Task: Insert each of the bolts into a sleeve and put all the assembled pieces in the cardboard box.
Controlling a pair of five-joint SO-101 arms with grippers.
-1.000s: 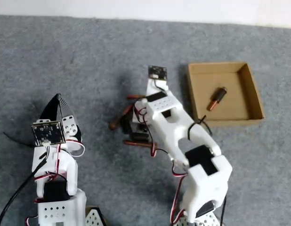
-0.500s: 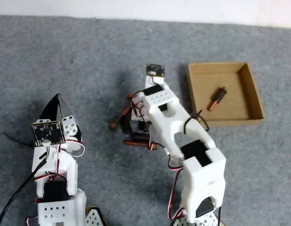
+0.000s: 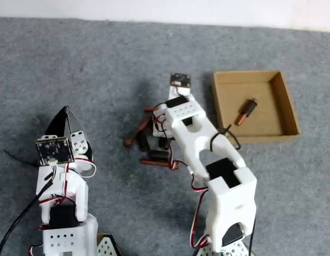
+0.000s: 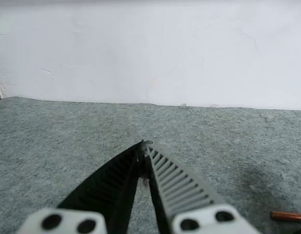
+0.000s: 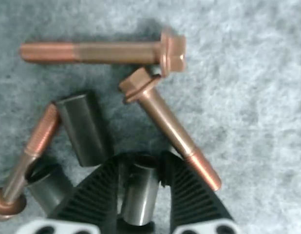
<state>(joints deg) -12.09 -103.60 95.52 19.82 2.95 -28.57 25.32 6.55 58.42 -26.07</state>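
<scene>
Markings: the circuit board on the left wrist carries small marks, too small to read.
Right gripper: its jaws are narrowed to one sleeve's width and closed on the held sleeve. This dark grey tube lies lengthwise between the ribbed fingers, its end about level with the fingertips.
First loose sleeve: lies on the table just ahead of one fingertip, slanted.
Second loose sleeve: sits just beside the outer face of that same finger, its open end showing.
Far bolt: copper-coloured, lying crosswise ahead of the fingertips, farthest from them.
Slanted bolt: its hex head touches or all but touches the far bolt's head. The shank runs back toward the gripper and the threaded tip ends just beside the other finger.
Third bolt: lies along the outer side of both loose sleeves, its threaded tip against the first loose sleeve.
Left gripper: fingers meet tip to tip with nothing between them. It points toward a white wall, well apart from the bolts.
Cardboard box: open-topped, near the right arm's wrist, on the side away from the left gripper.
Assembled piece: a bolt in a sleeve, lying slanted on the box floor, apart from the walls.
Table: a grey felt-like surface.
</scene>
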